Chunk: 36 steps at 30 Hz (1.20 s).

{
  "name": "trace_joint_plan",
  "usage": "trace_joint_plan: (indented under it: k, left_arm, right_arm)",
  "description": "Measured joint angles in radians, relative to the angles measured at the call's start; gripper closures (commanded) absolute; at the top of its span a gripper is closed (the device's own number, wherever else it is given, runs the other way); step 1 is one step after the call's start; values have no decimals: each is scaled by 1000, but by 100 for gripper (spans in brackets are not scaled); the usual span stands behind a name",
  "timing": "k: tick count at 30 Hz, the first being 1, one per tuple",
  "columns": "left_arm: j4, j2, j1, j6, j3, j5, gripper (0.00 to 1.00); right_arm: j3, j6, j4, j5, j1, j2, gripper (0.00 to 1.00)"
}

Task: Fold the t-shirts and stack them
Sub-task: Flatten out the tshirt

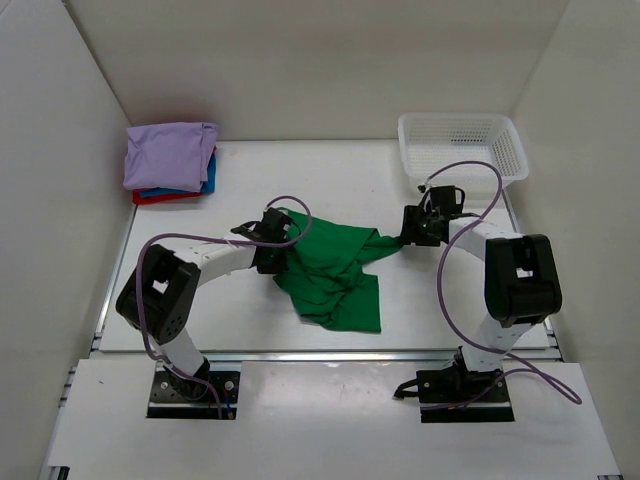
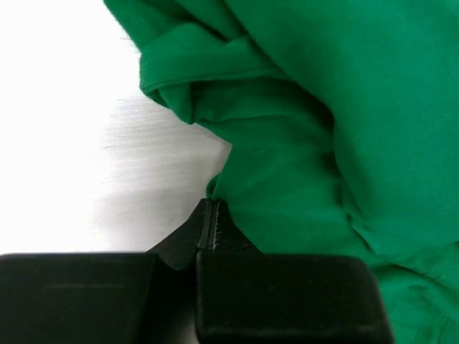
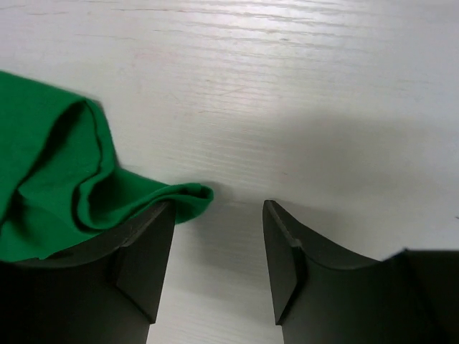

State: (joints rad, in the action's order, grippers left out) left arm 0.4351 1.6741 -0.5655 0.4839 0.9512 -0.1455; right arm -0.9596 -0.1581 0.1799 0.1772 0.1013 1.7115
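Green shirt lies crumpled at the middle of the white table, spread from just left of centre down toward the lower middle of the top view, with a narrow corner stretched out to the right.

The left gripper sits at the shirt's left edge. In the left wrist view its jaws are pressed together at the bottom centre of the frame, and the cloth rises to a small peak right at the tips, clamped there. The rest of the shirt fills the right side and top of that frame in loose folds.

The right gripper is at the tip of the stretched corner, right of centre. In the right wrist view its jaws stand apart, with bare table between them. The shirt's corner comes in from the left of that frame. It passes behind the left-hand finger, and its tip pokes just into the gap.

At the upper left of the top view, a folded stack rests near the table's far corner. It has a lavender shirt on top, a blue shirt under it and a red shirt at the bottom. A white mesh basket stands at the upper right.
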Motion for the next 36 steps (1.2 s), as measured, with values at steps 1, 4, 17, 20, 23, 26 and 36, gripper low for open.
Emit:
trace_joint_plan:
  k: [1,4,17,20,23,26,36]
  left_arm:
    - [0,-3,3,-2,-2,4,100]
    - [2,-10,14,-5,-3,7,100]
    - [-3,-18,51,-10,-13,60,78]
    - [-5,-49,74,-5,-25,84,100]
    - [2,-86,101,-18,-27,94,100]
    - [23,-127,123,-32,-26,87,100]
    - [156,-369,385,-113,135,32,100]
  right_arm:
    - [0,-1,-7,11,4,2,50]
    - [-12,-3,-9,32,12,12,48]
    - [-88,12,-19,162,62,106,100]
    - [-85,13,-20,160,60,93,100]
    - [-72,13,-6,159,50,53,100]
    - [-71,23,21,143,25,-10,100]
    - [-139,27,171,30,-167,-365,99]
